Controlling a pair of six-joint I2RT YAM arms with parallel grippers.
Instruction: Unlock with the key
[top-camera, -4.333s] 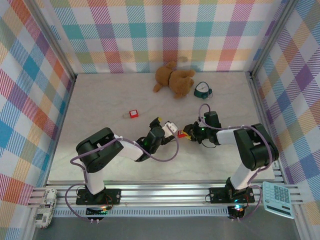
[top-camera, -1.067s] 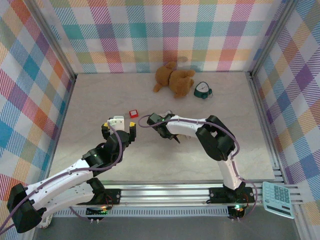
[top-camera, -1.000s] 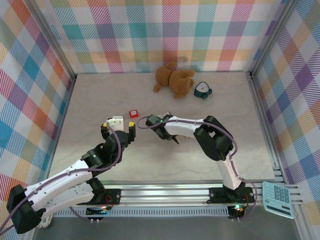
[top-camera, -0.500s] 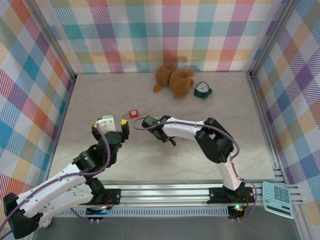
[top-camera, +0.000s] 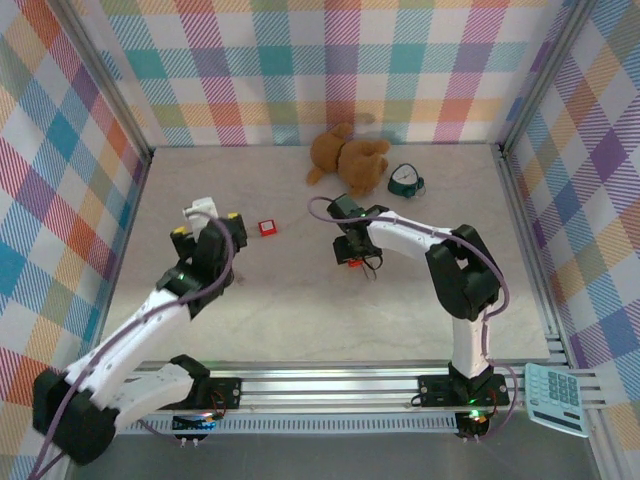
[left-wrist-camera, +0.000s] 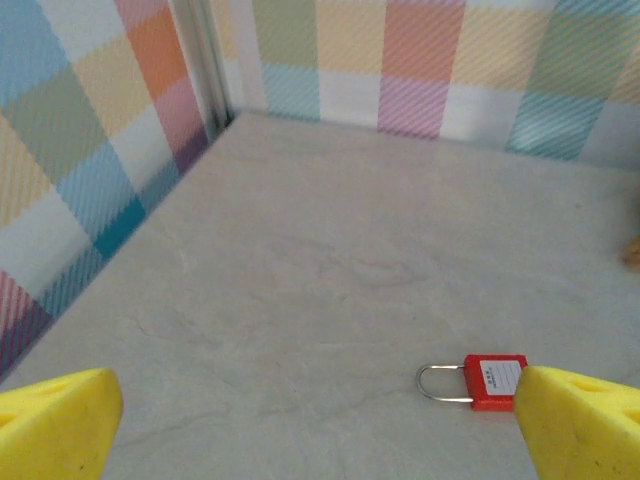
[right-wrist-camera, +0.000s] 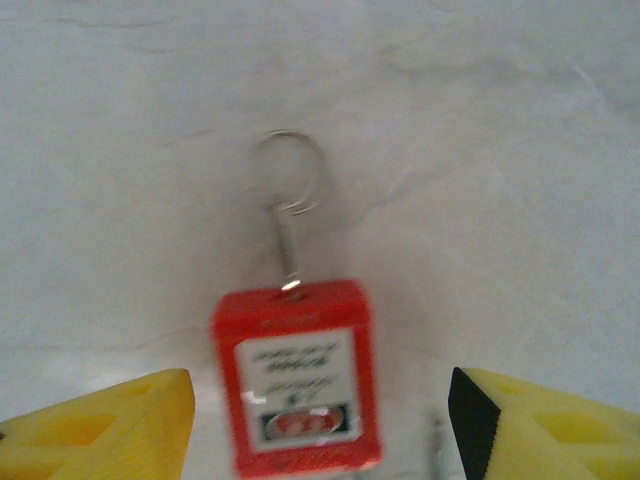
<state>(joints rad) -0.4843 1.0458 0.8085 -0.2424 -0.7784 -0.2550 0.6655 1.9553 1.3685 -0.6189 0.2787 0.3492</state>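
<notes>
The key (right-wrist-camera: 286, 240) lies flat on the worktop (right-wrist-camera: 520, 150), a thin silvery shaft with a small wire ring at its far end. Its near tip meets the top edge of a red padlock (right-wrist-camera: 297, 375); the blur hides whether it sits inside the lock. The padlock lies face up with its white label showing. It rests between the two yellow fingers (right-wrist-camera: 100, 425) of the right hand (right-wrist-camera: 320, 410), which stands partly open and touches neither the lock nor the key.

From the top camera, the right hand (top-camera: 350, 248) hangs over this padlock (top-camera: 352, 263) near the middle of the worktop (top-camera: 300, 320).

A second red padlock (top-camera: 267, 228) lies to the left, well apart from the first. The left hand (top-camera: 207, 225) hovers just left of it. Its wrist camera shows this lock (left-wrist-camera: 495, 381) lying flat with its wire shackle pointing left, just beside one yellow fingertip (left-wrist-camera: 585, 420). The left hand (left-wrist-camera: 320, 420) is spread open and holds nothing.

At the back of the worktop lie a brown teddy bear (top-camera: 348, 160) and, beside it, a small teal object (top-camera: 405, 180). A calculator (top-camera: 555, 398) rests off the worktop at the near right corner.
</notes>
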